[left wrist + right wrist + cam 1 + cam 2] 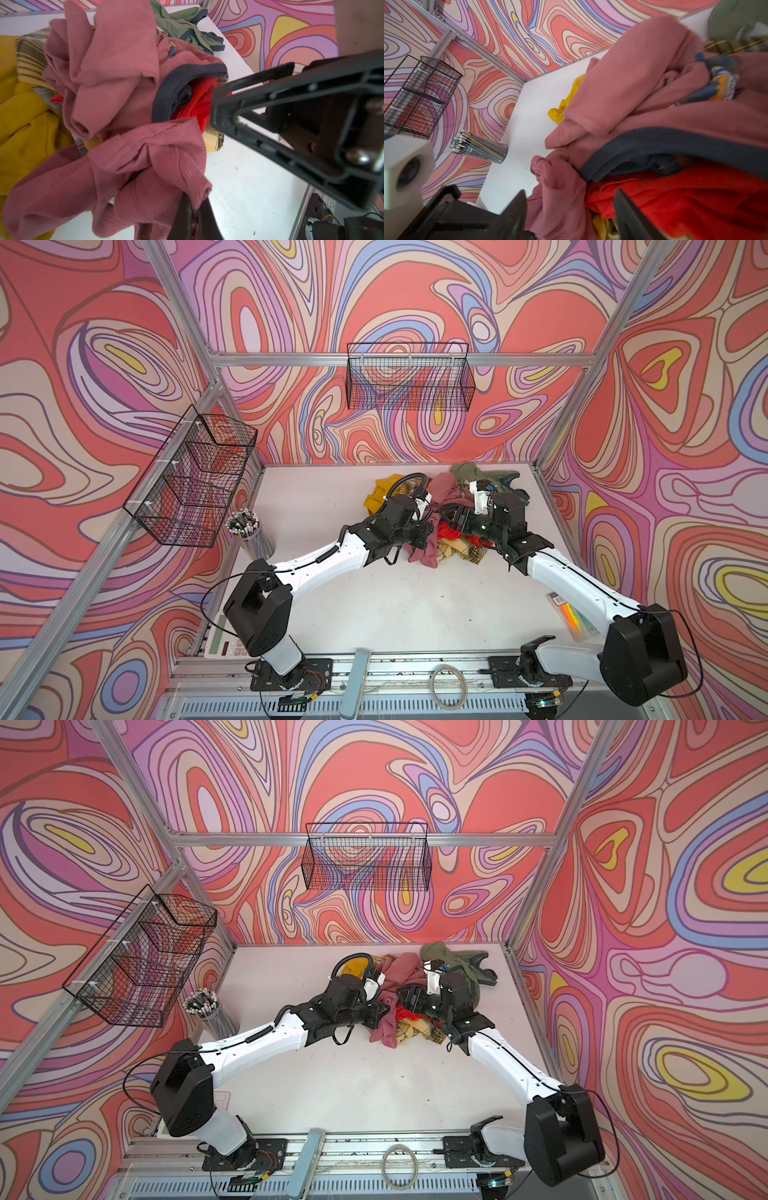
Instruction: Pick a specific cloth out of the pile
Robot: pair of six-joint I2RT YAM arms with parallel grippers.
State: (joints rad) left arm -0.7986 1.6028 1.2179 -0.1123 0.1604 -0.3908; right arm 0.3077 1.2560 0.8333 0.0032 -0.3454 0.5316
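Pinches pink cloth (155, 149) w/ left gripper (195, 220), holds right gripper (570, 194) open by red cloth (675, 197) in pile (446, 485) at back of table (374, 605); prob. drags tangled neighbours along if lifted now.

Light was bright, even and diffuse in both top views. The white surface (374, 605) looked slightly washed out, and the arms cast only faint, soft shadows on it. The frame rails (399, 359) ran straight toward the picture edges. In the left wrist view the pink cloth (116, 83) was fairly sharp, while the left end effector (194, 218), close to the lens, was out of focus. Defocus softened the near things in the right wrist view, most of all the red cloth (695, 197) and the right end effector (571, 214).
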